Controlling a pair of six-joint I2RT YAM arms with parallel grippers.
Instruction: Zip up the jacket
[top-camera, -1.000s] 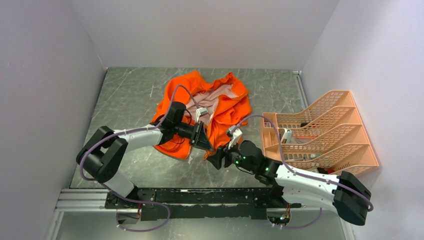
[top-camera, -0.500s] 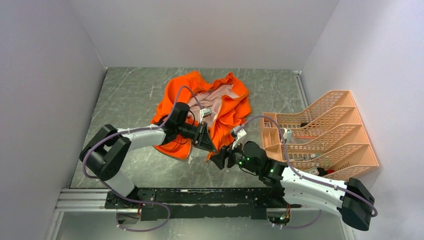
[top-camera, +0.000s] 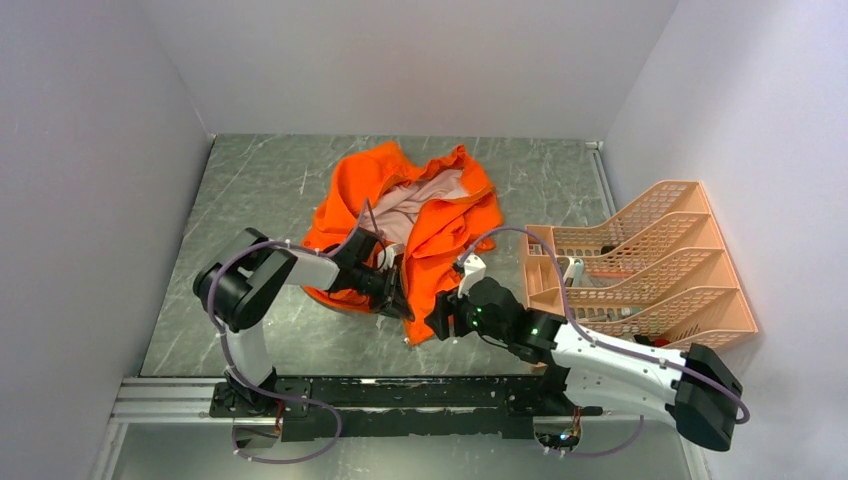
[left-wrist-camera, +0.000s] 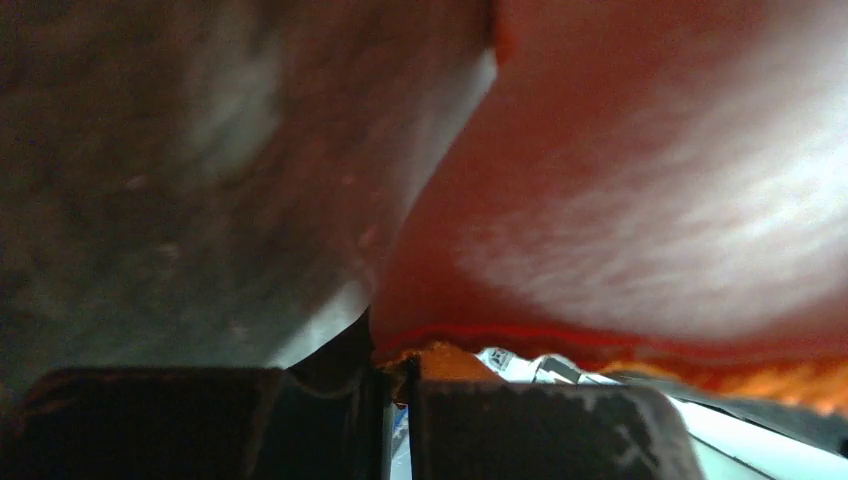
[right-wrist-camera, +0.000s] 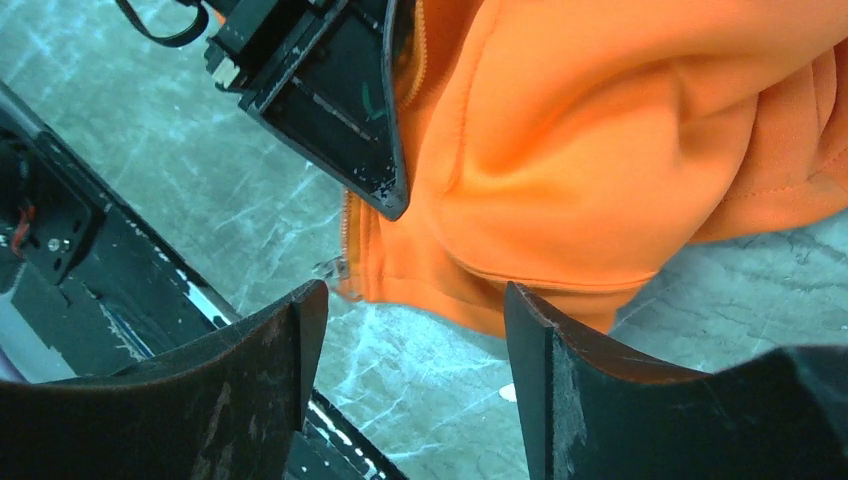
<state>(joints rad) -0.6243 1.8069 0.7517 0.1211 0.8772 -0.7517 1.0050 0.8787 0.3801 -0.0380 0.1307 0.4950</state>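
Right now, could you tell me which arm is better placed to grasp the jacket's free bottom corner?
Right: the right gripper is open just before that corner of the jacket, while the left gripper is shut on the fabric.

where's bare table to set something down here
Bare table between the left wall and the jacket; a smaller patch at the back, between jacket and peach rack. Crowded at the jacket's near hem, where left tool and right tool meet.

Overhead view looks down from behind; both wrist views hug the jacket (top-camera: 450, 225).
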